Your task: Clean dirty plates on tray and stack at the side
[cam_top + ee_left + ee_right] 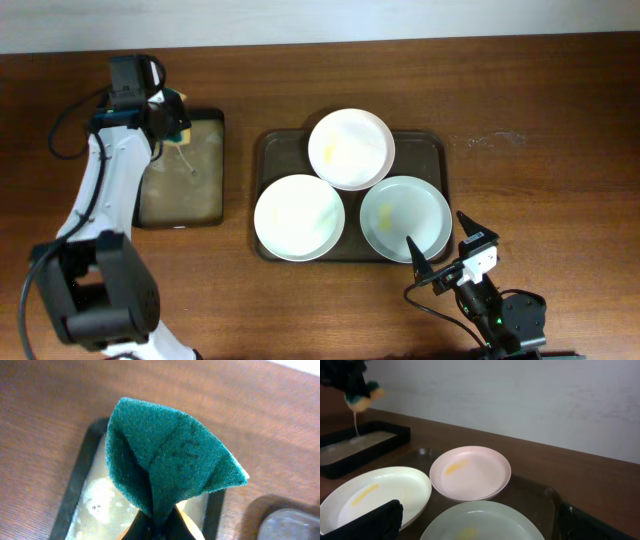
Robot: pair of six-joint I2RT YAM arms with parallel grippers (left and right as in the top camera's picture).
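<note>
Three white plates lie on the dark brown tray point(440, 150): one at the back point(351, 148), one at front left point(299, 217), one at front right point(404, 218). Each has a faint yellow smear. In the right wrist view they show as the back plate point(470, 472), left plate point(375, 495) and near plate point(482, 522). My left gripper point(170, 115) is shut on a green and yellow sponge point(170, 460), held above the small black tray point(182, 170); liquid drips from it. My right gripper point(443, 248) is open at the tray's front right edge.
The small black tray with a beige wet bottom point(100, 505) stands left of the brown tray. Bare wooden table point(540, 150) lies to the right and behind. A pale wall point(520, 395) runs along the back.
</note>
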